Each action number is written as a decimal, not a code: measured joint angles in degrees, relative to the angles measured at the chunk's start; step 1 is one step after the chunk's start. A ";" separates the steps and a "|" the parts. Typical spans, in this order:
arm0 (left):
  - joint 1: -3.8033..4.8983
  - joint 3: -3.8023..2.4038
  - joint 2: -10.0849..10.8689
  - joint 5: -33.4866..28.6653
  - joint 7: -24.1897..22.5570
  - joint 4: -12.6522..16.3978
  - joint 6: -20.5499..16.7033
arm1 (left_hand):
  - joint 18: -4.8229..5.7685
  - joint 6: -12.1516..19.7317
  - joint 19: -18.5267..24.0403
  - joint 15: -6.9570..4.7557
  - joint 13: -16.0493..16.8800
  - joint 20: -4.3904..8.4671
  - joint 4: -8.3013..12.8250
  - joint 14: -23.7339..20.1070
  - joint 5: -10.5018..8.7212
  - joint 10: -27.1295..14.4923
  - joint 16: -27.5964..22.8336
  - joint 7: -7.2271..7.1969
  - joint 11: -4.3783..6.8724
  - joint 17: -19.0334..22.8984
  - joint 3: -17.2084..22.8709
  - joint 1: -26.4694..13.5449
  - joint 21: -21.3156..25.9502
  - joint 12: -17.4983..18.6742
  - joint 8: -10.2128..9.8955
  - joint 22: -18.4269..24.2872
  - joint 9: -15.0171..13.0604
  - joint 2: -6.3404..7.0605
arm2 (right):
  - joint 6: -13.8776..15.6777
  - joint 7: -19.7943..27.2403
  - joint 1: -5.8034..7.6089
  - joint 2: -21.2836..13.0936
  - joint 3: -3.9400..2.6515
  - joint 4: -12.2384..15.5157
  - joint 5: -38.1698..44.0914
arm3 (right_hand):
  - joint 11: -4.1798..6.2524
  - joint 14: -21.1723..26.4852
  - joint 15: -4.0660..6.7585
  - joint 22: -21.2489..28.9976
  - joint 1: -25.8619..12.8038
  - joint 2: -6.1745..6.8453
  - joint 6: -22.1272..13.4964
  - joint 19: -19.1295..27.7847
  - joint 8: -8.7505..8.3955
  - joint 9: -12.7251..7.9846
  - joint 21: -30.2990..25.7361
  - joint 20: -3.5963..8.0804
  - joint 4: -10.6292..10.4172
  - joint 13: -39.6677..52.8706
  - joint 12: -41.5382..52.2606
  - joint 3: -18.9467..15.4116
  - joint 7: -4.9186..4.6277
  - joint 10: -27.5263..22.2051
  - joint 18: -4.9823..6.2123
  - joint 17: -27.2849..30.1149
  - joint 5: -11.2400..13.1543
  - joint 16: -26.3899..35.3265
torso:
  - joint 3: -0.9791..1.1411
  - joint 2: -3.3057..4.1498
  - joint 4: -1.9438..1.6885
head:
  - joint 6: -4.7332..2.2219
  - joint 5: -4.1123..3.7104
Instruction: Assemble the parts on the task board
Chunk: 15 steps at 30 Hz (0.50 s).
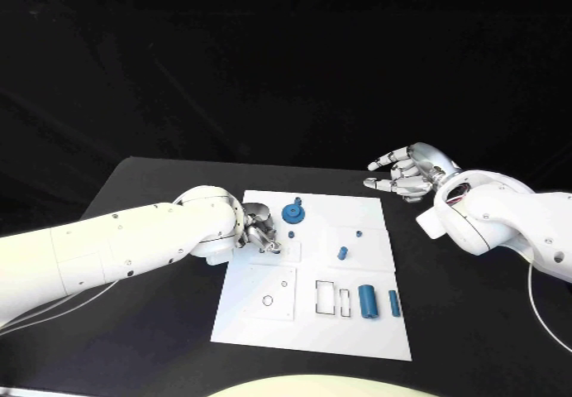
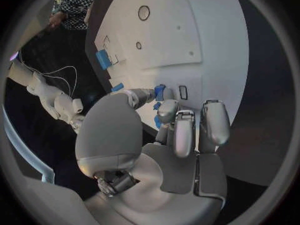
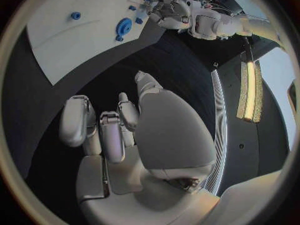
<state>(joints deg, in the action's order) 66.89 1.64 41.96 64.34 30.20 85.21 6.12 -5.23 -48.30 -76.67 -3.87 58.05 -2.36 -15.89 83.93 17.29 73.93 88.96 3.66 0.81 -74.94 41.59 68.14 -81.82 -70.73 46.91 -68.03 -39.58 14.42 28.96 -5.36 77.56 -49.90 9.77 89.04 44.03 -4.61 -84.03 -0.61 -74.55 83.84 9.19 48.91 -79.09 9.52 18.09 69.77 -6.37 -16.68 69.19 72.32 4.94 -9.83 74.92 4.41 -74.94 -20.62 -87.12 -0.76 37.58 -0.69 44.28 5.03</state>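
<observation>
The white task board (image 1: 310,339) lies mid-table. My left hand (image 1: 256,231) hangs over its upper left part and pinches a small blue part (image 2: 160,91) between thumb and a finger, just beside a small rectangular slot (image 2: 182,91). A blue gear (image 1: 293,216) stands on the board next to that hand. Two small blue pegs (image 1: 341,252) (image 1: 355,233) stand near the board's middle. Two blue cylinders (image 1: 367,301) (image 1: 393,301) lie at the lower right beside rectangular outlines (image 1: 324,298). My right hand (image 1: 405,169) hovers off the board's far right corner, fingers apart and holding nothing.
Black table (image 1: 155,186) surrounds the board on all sides. Two round holes (image 1: 281,279) (image 1: 269,299) mark the board's lower left plate. My right forearm (image 1: 501,219) reaches over the table to the right of the board.
</observation>
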 measured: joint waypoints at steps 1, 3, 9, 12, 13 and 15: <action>0.00 0.00 -0.04 0.00 0.00 -0.04 0.04 | 0.00 0.00 0.00 0.00 0.00 0.00 0.00 0.00 0.00 0.00 0.00 0.00 0.00 0.00 0.00 0.00 0.00 0.00 0.00 0.00 -0.01 0.00 | 0.00 0.00 0.00 0.00 0.00 0.00 0.00 | 0.00 0.00 0.00 0.00 0.00 0.00 0.00 0.00 0.00 0.00 0.00 0.00 0.00 0.00 0.00 0.00 0.00 0.00 0.00 0.00 0.00 0.00 | 0.00 0.00 0.00 | 0.02 0.02; 0.00 0.00 -0.14 0.00 0.00 -0.17 0.16 | 0.00 -0.01 0.00 0.00 0.00 0.00 0.00 0.00 0.00 0.00 0.00 0.01 0.00 0.00 0.00 0.00 0.00 0.00 0.00 0.00 -0.02 0.00 | 0.00 0.00 0.00 0.00 0.00 0.00 0.00 | 0.00 0.00 0.00 0.00 0.00 0.00 0.00 0.00 0.00 0.00 0.00 0.00 0.00 0.00 0.00 0.00 0.00 0.00 0.00 0.00 0.00 0.00 | 0.01 0.00 0.00 | 0.03 0.04; 0.05 -0.04 -0.48 -0.11 0.07 -0.65 0.56 | 0.00 -0.33 0.00 0.00 0.38 0.00 0.00 0.00 0.01 0.32 0.00 -0.06 0.32 0.00 0.00 -0.22 0.00 -0.32 -0.03 0.01 -0.14 -0.23 | 0.00 -0.01 0.00 0.01 0.00 -0.03 0.00 | 0.00 0.00 0.00 0.00 0.00 0.00 0.00 0.00 0.00 0.00 0.00 0.00 0.00 0.00 0.00 0.00 0.00 0.00 0.00 0.00 0.00 0.00 | 0.02 0.01 0.03 | 0.11 0.05; 0.08 -0.07 -0.74 -0.24 0.10 -1.02 0.81 | -0.01 -0.61 -0.01 0.00 0.69 0.01 0.00 0.00 0.36 0.54 0.00 -0.17 0.12 0.00 0.00 -0.37 0.00 -0.32 -0.03 0.01 -0.32 -0.37 | 0.00 -0.02 -0.01 0.02 0.00 -0.05 0.00 | 0.00 0.00 0.00 0.00 0.00 0.00 0.00 0.00 0.00 0.00 0.00 0.00 0.00 0.00 0.00 0.00 0.00 0.00 0.00 0.00 0.00 0.00 | 0.03 0.01 0.04 | 0.21 0.05; 0.10 -0.08 -0.84 -0.31 0.12 -1.17 0.91 | -0.01 -0.64 -0.21 0.00 0.79 0.21 0.00 0.00 0.37 0.73 0.00 -0.18 0.30 0.00 0.00 -0.37 0.00 -0.32 -0.03 -0.03 -0.33 -0.37 | 0.00 -0.02 -0.01 0.03 0.00 -0.06 0.00 | 0.00 0.00 0.00 0.00 0.00 0.00 0.00 0.00 0.00 0.00 0.00 0.00 0.00 0.00 0.00 0.00 0.00 0.00 0.00 0.00 0.00 0.00 | 0.03 0.02 0.03 | 0.23 0.05; 0.11 -0.09 -1.00 -0.46 0.13 -1.42 1.08 | 0.00 -0.87 -0.22 0.00 1.08 0.21 0.00 0.00 0.37 0.74 0.00 -0.26 0.30 0.01 0.00 -0.43 0.00 -0.67 -0.03 -0.16 -0.29 -0.32 | 0.00 -0.02 -0.01 0.05 0.00 -0.07 0.00 | 0.00 0.00 0.00 0.00 0.00 0.00 0.00 0.00 0.00 0.00 0.00 0.00 0.00 0.00 0.00 0.00 0.00 0.00 0.00 0.01 0.00 0.00 | 0.03 0.02 0.04 | 0.25 0.05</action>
<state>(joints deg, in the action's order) 67.00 1.56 40.96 63.88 30.33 83.79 7.20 -5.24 -49.17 -76.89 -3.87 59.13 -2.15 -15.89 83.93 17.67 74.67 88.96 3.39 1.12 -74.93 41.59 67.71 -81.81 -71.39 46.88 -68.19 -39.87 14.11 28.96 -5.38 77.55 -49.85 9.77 88.97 44.03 -4.61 -84.03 -0.61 -74.55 83.85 9.19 48.91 -79.09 9.52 18.09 69.77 -6.37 -16.68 69.19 72.32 4.94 -9.83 74.92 4.41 -74.94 -20.62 -87.12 -0.73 37.60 -0.65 44.53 5.08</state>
